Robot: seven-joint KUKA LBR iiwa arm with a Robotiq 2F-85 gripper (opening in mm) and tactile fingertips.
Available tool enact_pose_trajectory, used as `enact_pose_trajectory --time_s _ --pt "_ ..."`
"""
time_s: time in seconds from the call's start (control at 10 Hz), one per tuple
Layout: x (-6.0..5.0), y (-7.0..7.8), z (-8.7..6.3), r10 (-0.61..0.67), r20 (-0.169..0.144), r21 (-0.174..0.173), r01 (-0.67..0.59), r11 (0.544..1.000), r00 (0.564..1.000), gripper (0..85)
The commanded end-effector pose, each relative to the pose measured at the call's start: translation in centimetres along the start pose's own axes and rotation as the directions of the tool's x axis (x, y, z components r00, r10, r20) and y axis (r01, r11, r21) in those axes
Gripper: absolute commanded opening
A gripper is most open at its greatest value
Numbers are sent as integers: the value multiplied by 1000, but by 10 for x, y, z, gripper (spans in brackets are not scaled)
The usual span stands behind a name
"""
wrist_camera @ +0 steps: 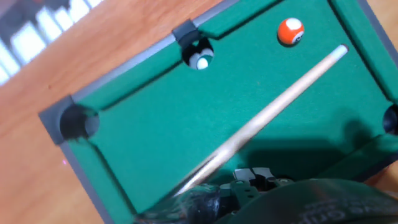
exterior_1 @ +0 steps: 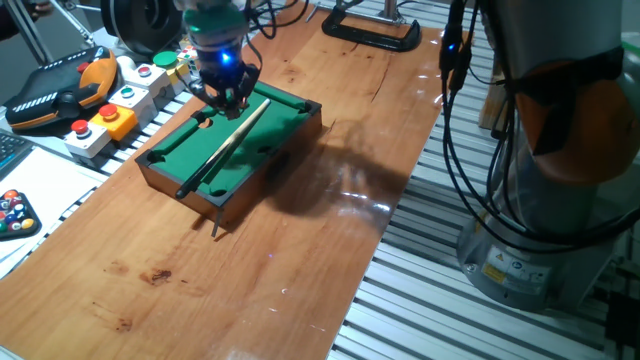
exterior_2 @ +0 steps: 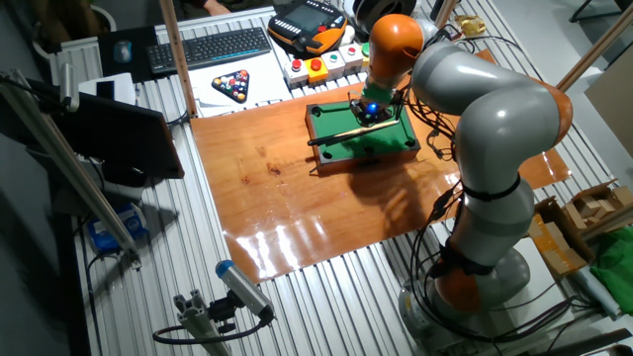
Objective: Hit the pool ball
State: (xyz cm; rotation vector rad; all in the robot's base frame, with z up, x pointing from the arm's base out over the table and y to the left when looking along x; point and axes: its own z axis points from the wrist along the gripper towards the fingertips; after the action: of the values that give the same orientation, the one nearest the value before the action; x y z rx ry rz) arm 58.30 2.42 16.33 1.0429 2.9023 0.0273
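One gripper [exterior_1: 228, 92] over green pool table [exterior_1: 200, 165], grip state unclear; cue [wrist_camera: 273, 112] tip near orange-red pool ball [wrist_camera: 290, 31].

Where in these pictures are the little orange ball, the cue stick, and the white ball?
pool ball [wrist_camera: 290, 31]: hand view, on its orange side, lying on the felt.
cue stick [wrist_camera: 280, 102]: hand view, middle of the pale shaft.
white ball [wrist_camera: 200, 61]: hand view, its visible top inside the side pocket.
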Motion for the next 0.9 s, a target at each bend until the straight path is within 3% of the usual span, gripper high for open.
enact_pose_trajectory --time_s 0.0,0.3,0.8 --pt "-1 3 4 273 18 4 -273 962 962 7" --pt "-1 12 14 371 100 8 -373 928 923 7" --pt "0 13 13 428 127 9 -433 901 895 7"
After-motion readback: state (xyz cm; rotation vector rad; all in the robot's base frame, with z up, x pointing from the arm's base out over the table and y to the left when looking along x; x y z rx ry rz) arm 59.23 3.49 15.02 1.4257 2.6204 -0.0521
